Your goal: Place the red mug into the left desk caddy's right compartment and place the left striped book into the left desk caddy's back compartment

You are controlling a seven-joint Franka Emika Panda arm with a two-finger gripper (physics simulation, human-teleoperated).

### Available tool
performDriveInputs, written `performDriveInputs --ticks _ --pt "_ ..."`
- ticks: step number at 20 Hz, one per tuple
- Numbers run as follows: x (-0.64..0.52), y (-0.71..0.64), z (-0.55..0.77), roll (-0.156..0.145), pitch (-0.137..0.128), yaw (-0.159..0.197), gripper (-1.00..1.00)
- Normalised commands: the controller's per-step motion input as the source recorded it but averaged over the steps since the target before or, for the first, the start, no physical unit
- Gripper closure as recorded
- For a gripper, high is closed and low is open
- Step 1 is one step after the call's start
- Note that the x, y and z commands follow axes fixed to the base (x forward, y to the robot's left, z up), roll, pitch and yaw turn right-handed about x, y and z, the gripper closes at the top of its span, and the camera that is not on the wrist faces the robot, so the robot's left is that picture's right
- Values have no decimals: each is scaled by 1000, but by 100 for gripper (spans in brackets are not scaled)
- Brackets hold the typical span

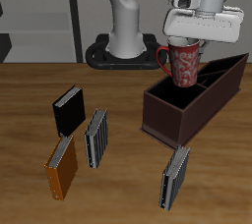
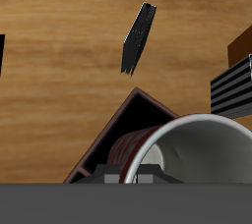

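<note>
The red mug (image 1: pixel 184 64) hangs upright under my gripper (image 1: pixel 186 42), which is shut on its rim. It is held just above the left desk caddy (image 1: pixel 175 113), a long maroon-brown box. In the wrist view the mug's white rim (image 2: pixel 187 130) fills the foreground, and an open section of the caddy (image 2: pixel 116 135) shows beneath it. I cannot tell for sure that this section is the right compartment. The left striped book (image 1: pixel 175 177) stands on the table in front of the caddy, apart from it, and appears edge-on in the wrist view (image 2: pixel 139 37).
A second striped book (image 1: pixel 95 137) stands mid-table, with an orange book (image 1: pixel 62 167) nearer the front edge and a black book (image 1: pixel 67 110) farther back. The robot's base (image 1: pixel 126 46) is behind. Shelving lines the back wall.
</note>
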Motion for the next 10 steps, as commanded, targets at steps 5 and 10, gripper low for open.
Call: performDriveInputs --ticks 5,10 --pt "139 107 -235 8 24 26 100" --pt "9 89 -165 29 20 23 100"
